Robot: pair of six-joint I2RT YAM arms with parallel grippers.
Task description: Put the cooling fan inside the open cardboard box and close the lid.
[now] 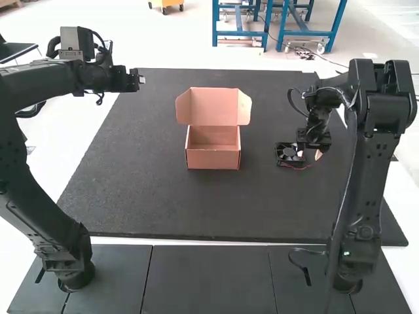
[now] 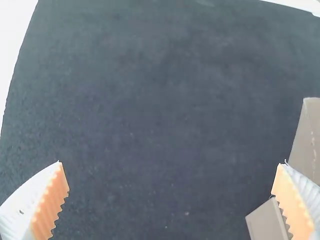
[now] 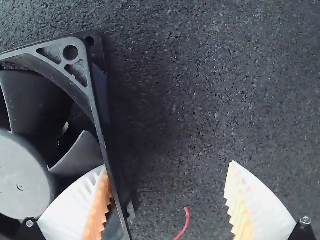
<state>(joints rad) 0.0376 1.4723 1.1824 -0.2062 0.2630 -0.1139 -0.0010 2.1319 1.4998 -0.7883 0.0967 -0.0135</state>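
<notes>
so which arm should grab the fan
Right: the right gripper is down at the cooling fan, open and straddling one frame edge; the left gripper is far off, past the cardboard box.

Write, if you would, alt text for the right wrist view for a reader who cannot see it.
The right pincer is open astride one side wall of the black cooling fan: one white ribbed finger over the blades, the other over the dark mat. A thin red wire lies between them.
</notes>
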